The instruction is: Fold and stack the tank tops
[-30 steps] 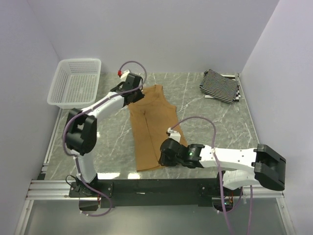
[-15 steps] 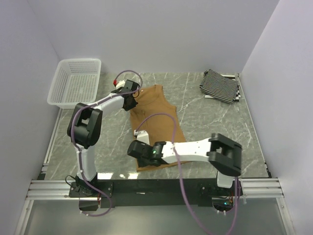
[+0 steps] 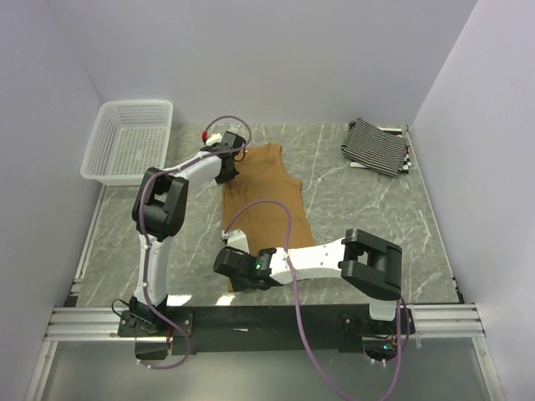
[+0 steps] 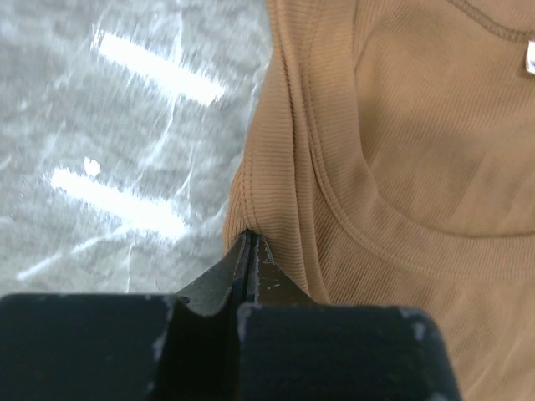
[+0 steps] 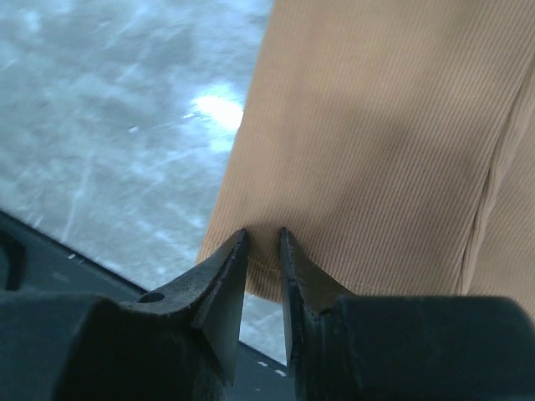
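Two striped tops (image 3: pixel 376 147) lie folded at the table's (image 3: pixel 368 217) far right corner, apparently done. The tan tank top (image 3: pixel 266 200) lies mid-table, unstacked. The left gripper (image 4: pixel 251 244) is clamped on its armhole edge, and the right gripper (image 5: pixel 262 238) is nearly closed over the near hem, though I cannot tell whether it grips.

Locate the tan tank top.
Top view: the tan tank top lies mid-table, between the basket and the striped tops; left gripper pinches its far left edge, right gripper straddles its near left corner.

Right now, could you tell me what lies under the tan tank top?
Only marble table shows around the tan tank top. The fabric lies flat, so anything beneath it is covered; no bulge suggests an object.
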You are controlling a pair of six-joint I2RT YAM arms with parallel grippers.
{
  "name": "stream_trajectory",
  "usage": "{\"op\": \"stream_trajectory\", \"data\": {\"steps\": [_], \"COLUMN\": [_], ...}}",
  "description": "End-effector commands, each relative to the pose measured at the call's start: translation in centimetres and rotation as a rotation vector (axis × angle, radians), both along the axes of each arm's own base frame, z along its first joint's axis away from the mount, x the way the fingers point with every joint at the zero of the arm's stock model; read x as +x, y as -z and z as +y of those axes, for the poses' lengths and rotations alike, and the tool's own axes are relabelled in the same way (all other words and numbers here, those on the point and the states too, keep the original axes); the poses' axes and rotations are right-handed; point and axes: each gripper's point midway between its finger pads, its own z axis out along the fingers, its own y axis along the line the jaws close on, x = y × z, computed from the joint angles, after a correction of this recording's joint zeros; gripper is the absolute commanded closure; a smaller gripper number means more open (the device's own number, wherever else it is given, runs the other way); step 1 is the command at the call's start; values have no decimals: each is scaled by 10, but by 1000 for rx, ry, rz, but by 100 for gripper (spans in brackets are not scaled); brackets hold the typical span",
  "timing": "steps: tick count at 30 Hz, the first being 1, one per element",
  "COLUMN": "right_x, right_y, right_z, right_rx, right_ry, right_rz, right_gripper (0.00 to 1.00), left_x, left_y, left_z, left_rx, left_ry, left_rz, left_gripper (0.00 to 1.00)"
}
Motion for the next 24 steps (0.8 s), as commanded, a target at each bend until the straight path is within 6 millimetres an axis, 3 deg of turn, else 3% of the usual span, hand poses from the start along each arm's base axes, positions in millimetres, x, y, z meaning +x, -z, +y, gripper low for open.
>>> {"op": "stream_trajectory", "data": {"steps": [1, 5, 12, 15, 18, 19, 20, 22, 23, 24], "right_x": [-38, -46, -25, -7, 9, 11, 17, 33, 30, 43], "right_y": [14, 3, -19, -45, -76, -78, -86, -112, -104, -117], "right_z": [-2, 20, 60, 76, 82, 78, 76, 59, 55, 45], "right_rx": [-2, 71, 169, 246, 317, 323, 348, 417, 406, 438], "right_ry": [-99, -134, -46, -37, -22, -15, -1, 48, 44, 75], "right_rz": [101, 146, 164, 123, 73, 66, 54, 24, 35, 25], "right_gripper": [70, 70, 67, 59, 56, 55, 55, 53, 53, 53], "left_x": [7, 12, 23, 31, 34, 37, 37, 35, 34, 32], "left_y": [14, 10, -17, -47, -92, -117, -129, -162, -171, -178], "left_z": [14, 18, 14, 0, -14, -18, -20, -23, -22, -22], "left_rx": [105, 150, 154, 84, 4, -27, -44, -106, -112, -141], "left_ry": [6, 6, 59, 111, 173, 188, 194, 201, 201, 190], "left_rz": [33, 31, -26, -94, -181, -235, -258, -319, -340, -350], "left_gripper": [99, 98, 89, 80, 69, 66, 65, 62, 62, 62]}}
